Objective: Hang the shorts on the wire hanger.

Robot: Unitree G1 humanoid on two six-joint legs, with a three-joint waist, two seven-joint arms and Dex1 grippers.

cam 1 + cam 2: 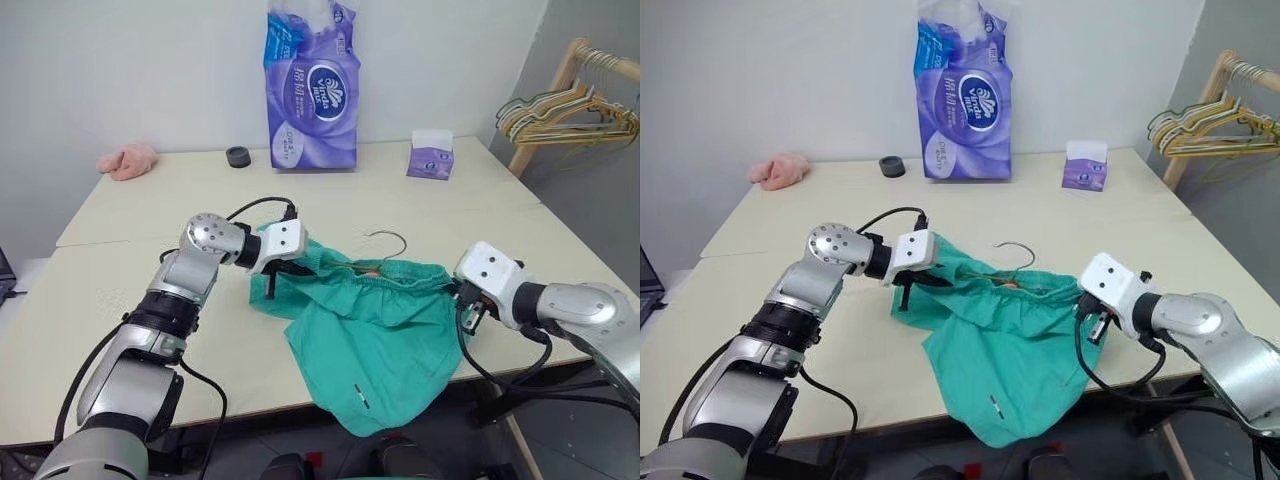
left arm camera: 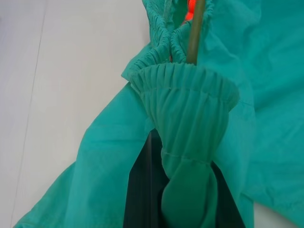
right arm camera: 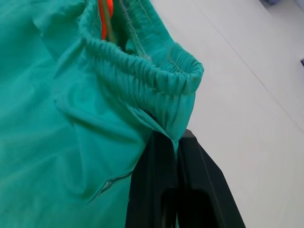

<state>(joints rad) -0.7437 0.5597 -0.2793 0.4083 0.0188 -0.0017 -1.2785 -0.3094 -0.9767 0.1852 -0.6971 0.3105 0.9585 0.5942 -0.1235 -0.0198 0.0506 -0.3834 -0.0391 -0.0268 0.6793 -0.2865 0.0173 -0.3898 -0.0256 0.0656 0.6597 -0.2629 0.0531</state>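
Counting one shorts (image 1: 375,340), one wire hanger (image 1: 392,240).

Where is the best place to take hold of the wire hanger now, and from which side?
Grip the wire hanger by its bare hook, coming from the table's far side. The hook sticks out above the waistband; the rest sits inside the shorts, whose two ends the grippers pinch.

The wire hanger (image 1: 385,243) sits inside the shorts (image 1: 370,330) between both grippers.

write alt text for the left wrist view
The left gripper is shut on the gathered elastic waistband of teal-green cloth shorts, bunched up just above a pale table. A thin olive-green wire hanger runs into the waistband opening.
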